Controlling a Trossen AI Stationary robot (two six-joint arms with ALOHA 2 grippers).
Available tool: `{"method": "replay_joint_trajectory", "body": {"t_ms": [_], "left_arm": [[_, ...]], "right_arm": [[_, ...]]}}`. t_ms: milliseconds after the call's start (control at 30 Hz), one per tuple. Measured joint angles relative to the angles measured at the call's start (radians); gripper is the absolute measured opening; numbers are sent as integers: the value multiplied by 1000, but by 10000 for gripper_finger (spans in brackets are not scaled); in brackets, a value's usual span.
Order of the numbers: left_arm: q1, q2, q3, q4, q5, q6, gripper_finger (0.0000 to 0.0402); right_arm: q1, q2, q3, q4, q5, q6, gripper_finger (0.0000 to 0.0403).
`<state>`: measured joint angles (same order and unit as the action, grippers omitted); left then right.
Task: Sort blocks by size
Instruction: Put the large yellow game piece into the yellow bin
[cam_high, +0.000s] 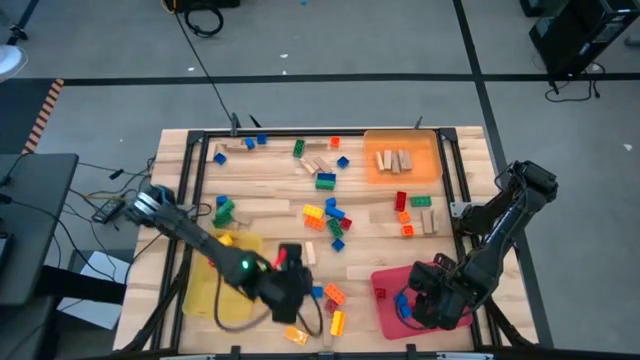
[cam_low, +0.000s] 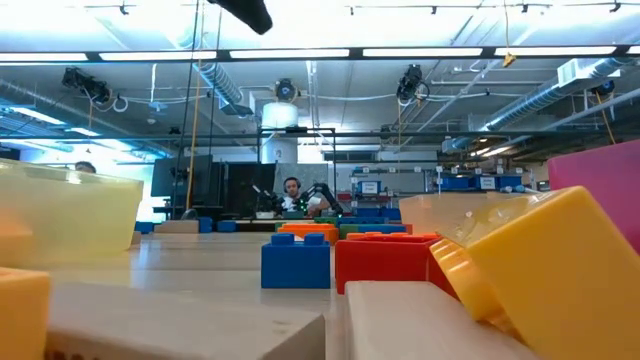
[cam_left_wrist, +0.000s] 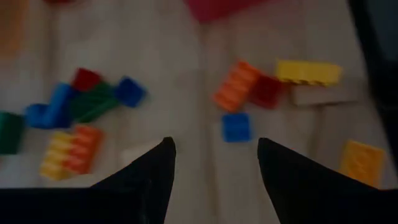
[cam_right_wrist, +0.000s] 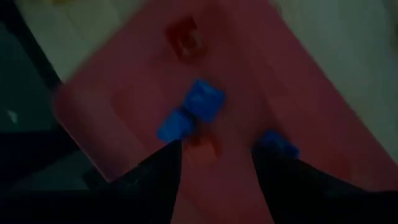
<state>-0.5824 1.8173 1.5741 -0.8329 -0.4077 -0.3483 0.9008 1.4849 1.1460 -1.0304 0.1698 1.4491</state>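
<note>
Your right claw (cam_right_wrist: 214, 155) hangs open, holding nothing, over the red tray (cam_high: 385, 295) at lower right (blue blocks (cam_right_wrist: 200, 99) inside); your left claw (cam_left_wrist: 214, 155) gapes empty above scattered blocks (cam_high: 334, 294) on the counter (cam_high: 260, 215), lower centre.

Pale wooden table (cam_high: 260, 215), planked with a matt grain; the blocks (cam_high: 330, 215) on it are mostly glossy moulded plastic with studded tops, and a few are plain tan wood, unpainted. The yellow tray (cam_low: 70, 215) looks translucent plastic, the red tray (cam_right_wrist: 311, 99) smooth and matt
</note>
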Motion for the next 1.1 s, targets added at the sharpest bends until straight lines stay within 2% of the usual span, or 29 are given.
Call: {"method": "replay_joint_trajectory", "body": {"t_ms": [167,433,667,1100], "left_arm": [[-63,118,83,-47,59,3,233],[-120,235,94,-43,151,-66,233],[-157,258,85,13,207,-109,233],[-170,340,82,60,226,-104,233]], "right_arm": [[-1,0,21,-2,48,36,201],[2,0,21,4,49,123,197],[2,0,21,7,49,129,194],[2,1,22,14,54,130,194]]}}
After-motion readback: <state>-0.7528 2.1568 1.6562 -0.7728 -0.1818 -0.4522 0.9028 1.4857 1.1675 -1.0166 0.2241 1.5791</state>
